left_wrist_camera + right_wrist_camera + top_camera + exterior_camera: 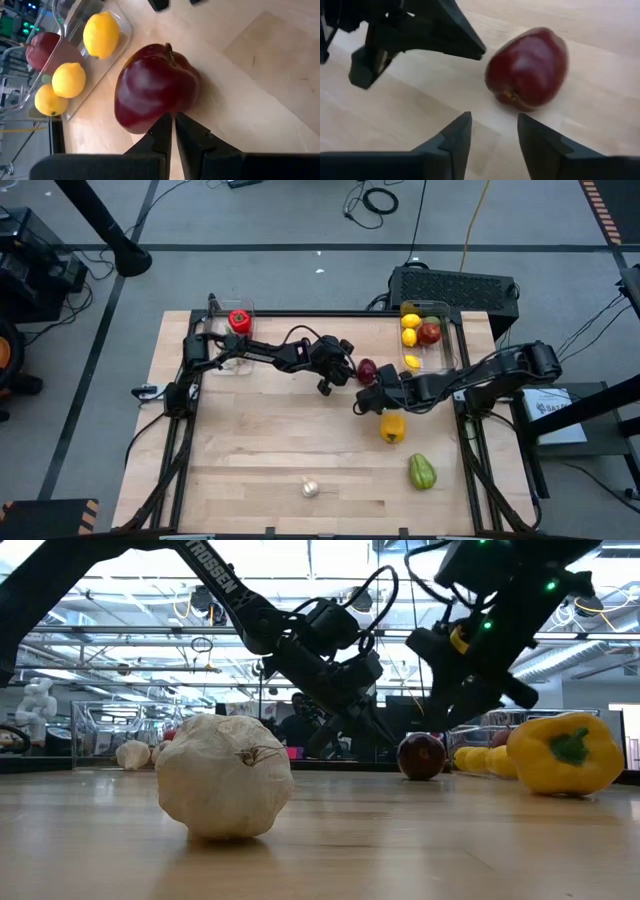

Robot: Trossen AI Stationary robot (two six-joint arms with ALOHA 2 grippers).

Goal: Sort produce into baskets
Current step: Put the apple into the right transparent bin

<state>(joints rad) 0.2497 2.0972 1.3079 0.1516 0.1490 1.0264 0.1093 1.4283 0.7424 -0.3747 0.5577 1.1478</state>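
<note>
Right end effector [492, 135] is being held with its fingers parted and empty, just short of the red apple [529, 67], which is lying free on the worktop [280, 440]. In the right wrist view the apple is sitting ahead of the fingertips and slightly off to one side of the gap, so it is not being bracketed by the fingers. Its stem axis is being presented tilted rather than upright.

Left end effector [173, 131] is being kept closed on nothing, its tips almost touching the apple on the opposite side. The apple is thus being flanked by both arms near the worktop's middle, with the two end effectors about equally near; only the right one is being held ready to receive it.

A clear basket [445, 345] holding lemons and an apple is standing just beyond, on the right arm's side. A likely next step is judged to be regrasping the apple and carrying it there.
</note>
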